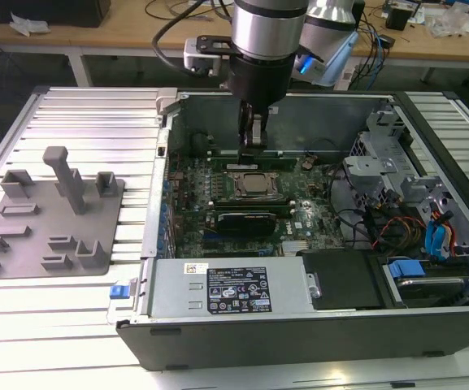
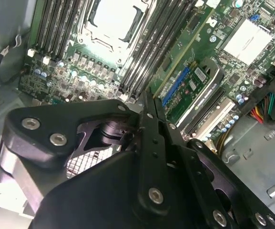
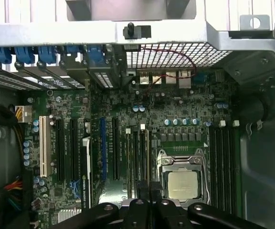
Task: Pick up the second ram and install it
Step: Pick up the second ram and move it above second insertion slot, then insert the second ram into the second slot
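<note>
The second ram [image 1: 279,154] is a thin green stick held on edge in my gripper's fingers above the board, inside the open computer case [image 1: 161,244]. My gripper [image 1: 253,143] points straight down at its middle, fingers drawn together around its top edge. The stick's edge [image 2: 185,47] runs away from the fingertips [image 2: 146,102] in the second wrist view. In the first wrist view the stick [image 3: 145,157] shows beside the socket [image 3: 182,183], running under the gripper [image 3: 149,198].
A black shrouded card [image 1: 246,221] sits on the near side of the socket. The power supply [image 1: 226,288] fills the case's front, and a drive cage with cables [image 1: 380,175] its right. A grey parts fixture [image 1: 51,215] lies on the ribbed table, left of the case.
</note>
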Controlling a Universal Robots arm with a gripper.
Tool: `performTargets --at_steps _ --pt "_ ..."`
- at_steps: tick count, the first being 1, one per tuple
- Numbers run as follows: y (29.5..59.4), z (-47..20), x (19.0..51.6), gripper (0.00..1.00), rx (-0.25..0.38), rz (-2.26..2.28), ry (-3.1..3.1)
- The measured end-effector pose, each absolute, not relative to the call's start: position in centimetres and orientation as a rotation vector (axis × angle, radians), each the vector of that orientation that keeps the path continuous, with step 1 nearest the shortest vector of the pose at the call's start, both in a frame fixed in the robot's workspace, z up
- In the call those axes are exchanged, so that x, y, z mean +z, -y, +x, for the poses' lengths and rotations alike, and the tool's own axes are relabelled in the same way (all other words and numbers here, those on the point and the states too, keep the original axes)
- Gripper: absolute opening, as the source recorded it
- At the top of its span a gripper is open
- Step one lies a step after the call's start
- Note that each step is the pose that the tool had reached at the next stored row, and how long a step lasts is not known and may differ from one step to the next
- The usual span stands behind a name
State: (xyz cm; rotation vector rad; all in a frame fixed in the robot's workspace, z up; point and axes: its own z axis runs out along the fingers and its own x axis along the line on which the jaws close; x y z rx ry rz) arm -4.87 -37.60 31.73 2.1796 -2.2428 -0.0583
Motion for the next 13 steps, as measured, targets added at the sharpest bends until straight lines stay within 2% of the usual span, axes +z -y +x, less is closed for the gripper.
performTargets --at_steps 13 --pt "37.60 -4.83 31.67 0.09 -0.058 2.180 2.243"
